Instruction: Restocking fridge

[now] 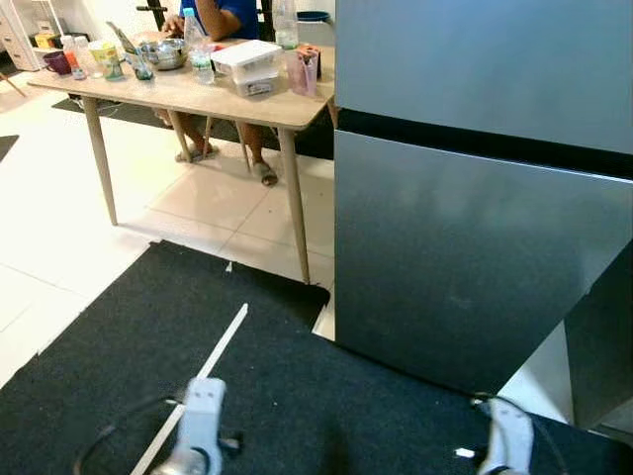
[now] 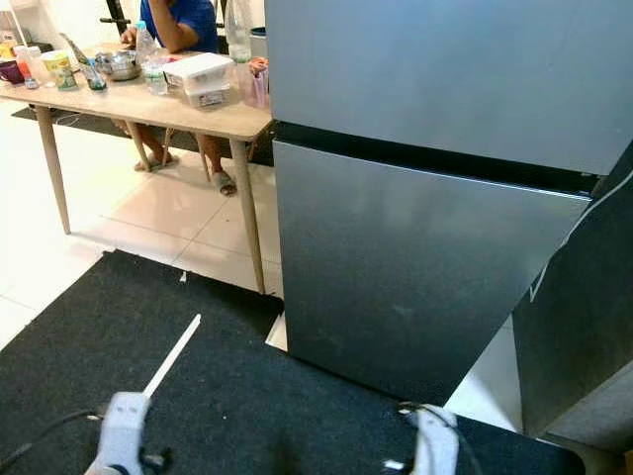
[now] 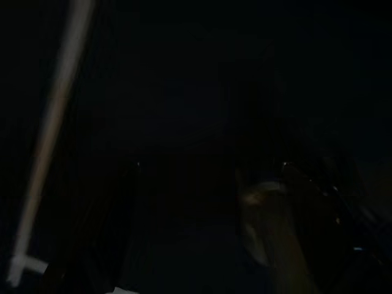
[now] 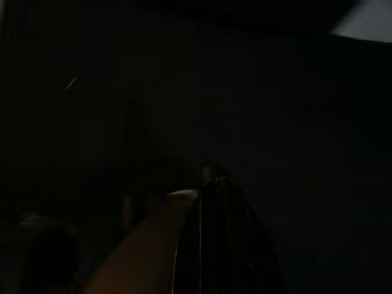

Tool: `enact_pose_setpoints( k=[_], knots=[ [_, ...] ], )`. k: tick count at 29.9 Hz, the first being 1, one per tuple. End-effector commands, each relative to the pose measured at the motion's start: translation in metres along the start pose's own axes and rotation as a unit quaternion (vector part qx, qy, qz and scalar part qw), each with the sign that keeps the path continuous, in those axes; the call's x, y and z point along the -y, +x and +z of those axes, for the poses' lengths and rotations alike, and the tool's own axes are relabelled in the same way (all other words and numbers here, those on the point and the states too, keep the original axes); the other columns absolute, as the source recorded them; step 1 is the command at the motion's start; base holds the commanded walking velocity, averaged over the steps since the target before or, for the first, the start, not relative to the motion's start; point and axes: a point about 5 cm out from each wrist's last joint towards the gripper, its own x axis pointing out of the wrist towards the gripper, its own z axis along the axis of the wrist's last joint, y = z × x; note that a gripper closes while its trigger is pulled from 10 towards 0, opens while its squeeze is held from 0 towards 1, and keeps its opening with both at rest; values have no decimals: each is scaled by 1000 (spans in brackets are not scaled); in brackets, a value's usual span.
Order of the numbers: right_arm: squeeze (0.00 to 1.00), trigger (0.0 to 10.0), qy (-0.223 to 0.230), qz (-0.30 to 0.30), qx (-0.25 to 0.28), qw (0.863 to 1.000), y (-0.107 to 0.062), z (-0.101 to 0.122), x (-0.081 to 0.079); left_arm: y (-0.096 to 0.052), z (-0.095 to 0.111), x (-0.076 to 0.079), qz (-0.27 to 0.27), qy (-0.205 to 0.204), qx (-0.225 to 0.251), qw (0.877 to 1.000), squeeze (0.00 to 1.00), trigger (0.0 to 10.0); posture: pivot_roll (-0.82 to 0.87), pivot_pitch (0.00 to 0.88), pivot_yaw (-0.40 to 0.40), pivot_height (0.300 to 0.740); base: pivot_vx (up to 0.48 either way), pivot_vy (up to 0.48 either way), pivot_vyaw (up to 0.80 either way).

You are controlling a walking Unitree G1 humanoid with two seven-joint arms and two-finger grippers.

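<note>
Fridge (image 1: 475,198) (doors shut) beside table (image 1: 188,94)

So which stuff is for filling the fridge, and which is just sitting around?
For the job:
fridge, both doors closed
clear lidded food boxes on the wooden table
water bottle

Just lying about:
metal bowl
purple mug
black mat
white tape strip
seated person

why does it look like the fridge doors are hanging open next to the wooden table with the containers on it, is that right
Not quite. Both doors of the fridge are shut, as the left eye view shows: flat grey fronts with only a dark seam between them. The rest holds: it stands beside the wooden table, which carries the containers.
</note>
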Motion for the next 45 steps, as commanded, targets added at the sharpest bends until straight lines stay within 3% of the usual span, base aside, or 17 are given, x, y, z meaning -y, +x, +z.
enact_pose_setpoints(
  k=[1, 4, 7, 20, 27, 32, 45],
  knots=[
    [0, 10000, -20, 13, -8, 1000, 0, -1, -4, 0, -6, 5, -7, 16, -11, 1000, 0, 10000, -91, 1, 12, 740, 0, 0, 0],
    [0, 10000, -46, 32, -15, 998, 1, -3, -11, 1, -10, 18, -26, 25, -14, 999, 0, 10000, -89, 1, 11, 740, 0, 0, 0],
    [0, 10000, -44, 36, -12, 998, 2, 1, -9, 2, -15, 28, -39, 30, -21, 999, 0, 10000, -88, 0, 7, 740, 0, 0, 0],
    [0, 10000, -48, 74, -21, 996, 2, 2, -13, -1, -17, 11, -12, 16, -24, 1000, 0, 10000, -84, 8, -8, 740, 0, 0, 0],
    [0, 10000, -66, 83, -27, 994, 2, 0, -15, -1, -20, 19, -20, 9, -24, 999, 0, 10000, -78, 13, -13, 740, 0, 0, 0],
    [0, 10000, -49, 84, -26, 995, 2, 0, -15, -1, -24, 25, -28, 9, -29, 999, 0, 10000, -76, 8, -11, 740, 0, 0, 0],
    [0, 10000, -24, 90, -25, 995, 1, -3, -16, -2, -23, 17, -25, 25, -31, 999, 0, 10000, -66, 10, -3, 740, 0, 0, 0]
  ],
)
